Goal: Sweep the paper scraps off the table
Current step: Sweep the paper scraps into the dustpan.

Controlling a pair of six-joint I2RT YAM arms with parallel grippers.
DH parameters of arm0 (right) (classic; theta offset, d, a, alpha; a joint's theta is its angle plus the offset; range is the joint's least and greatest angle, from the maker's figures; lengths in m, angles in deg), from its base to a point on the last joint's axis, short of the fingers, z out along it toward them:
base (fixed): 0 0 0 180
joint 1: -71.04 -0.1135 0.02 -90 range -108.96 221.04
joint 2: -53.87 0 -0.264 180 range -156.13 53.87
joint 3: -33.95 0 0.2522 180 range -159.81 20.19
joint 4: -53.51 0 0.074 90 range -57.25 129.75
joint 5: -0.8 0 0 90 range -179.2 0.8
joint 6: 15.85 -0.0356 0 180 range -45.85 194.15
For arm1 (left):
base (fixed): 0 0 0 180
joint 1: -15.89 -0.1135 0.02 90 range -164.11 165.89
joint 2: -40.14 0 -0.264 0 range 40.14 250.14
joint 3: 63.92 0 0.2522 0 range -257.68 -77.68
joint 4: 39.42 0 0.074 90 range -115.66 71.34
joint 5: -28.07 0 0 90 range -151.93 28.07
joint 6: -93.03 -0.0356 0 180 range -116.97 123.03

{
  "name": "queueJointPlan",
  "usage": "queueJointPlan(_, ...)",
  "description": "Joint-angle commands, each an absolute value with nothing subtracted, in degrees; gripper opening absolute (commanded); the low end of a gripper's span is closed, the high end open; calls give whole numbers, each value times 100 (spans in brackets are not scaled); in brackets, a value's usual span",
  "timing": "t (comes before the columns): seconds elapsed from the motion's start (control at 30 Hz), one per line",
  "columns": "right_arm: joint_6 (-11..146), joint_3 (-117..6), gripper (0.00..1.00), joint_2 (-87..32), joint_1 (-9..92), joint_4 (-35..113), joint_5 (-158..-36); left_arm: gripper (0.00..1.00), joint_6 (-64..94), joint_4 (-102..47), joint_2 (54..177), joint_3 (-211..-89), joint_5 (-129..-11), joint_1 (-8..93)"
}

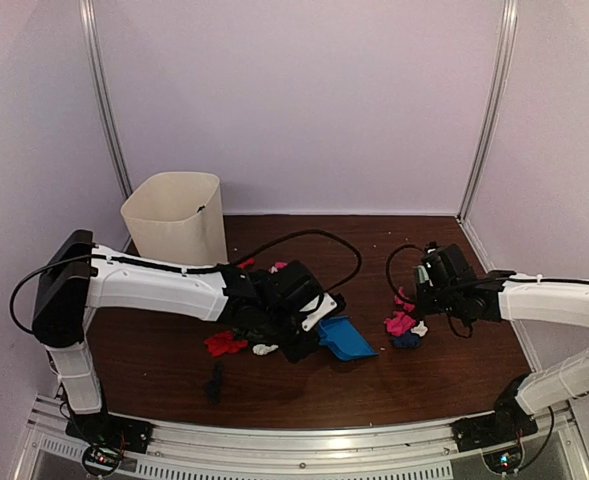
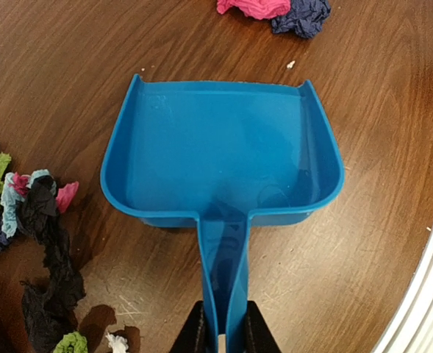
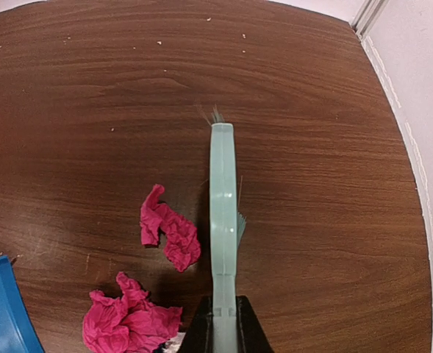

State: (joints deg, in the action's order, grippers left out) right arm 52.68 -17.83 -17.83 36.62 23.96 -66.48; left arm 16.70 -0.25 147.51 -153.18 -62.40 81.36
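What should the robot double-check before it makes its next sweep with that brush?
1. Left gripper shut on the dustpan handle: ok.
2. Right gripper shut on the brush: ok.
3. Dustpan empty, open edge towards the pink scraps: ok.
4. Pink scraps lie on the brush's dustpan side: ok.
5. Dustpan's front edge flat on the table: cannot tell.
6. Table free of scraps: not ok; another pile lies beside the dustpan.

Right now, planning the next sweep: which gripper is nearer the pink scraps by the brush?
Right. The right gripper, shut on the brush, is just beside the pink scraps; the left gripper sits across the dustpan it holds.
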Motion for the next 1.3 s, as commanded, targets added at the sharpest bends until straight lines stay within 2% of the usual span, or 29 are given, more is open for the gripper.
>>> queueJointPlan(0.0,5133,-1899,0,-1799,3403,2200,-7001,0,1517,-149,14953,-15647,-6473,8144)
queueJointPlan(0.57,5685,-1640,0,-1627,2830,2938,-8841,0,1501,-216,15355,-15842,-6393,8128)
queueJointPlan(1.27,5457,-1531,0,-191,2340,2584,-9173,0,1580,-655,15101,-15170,-6422,8119)
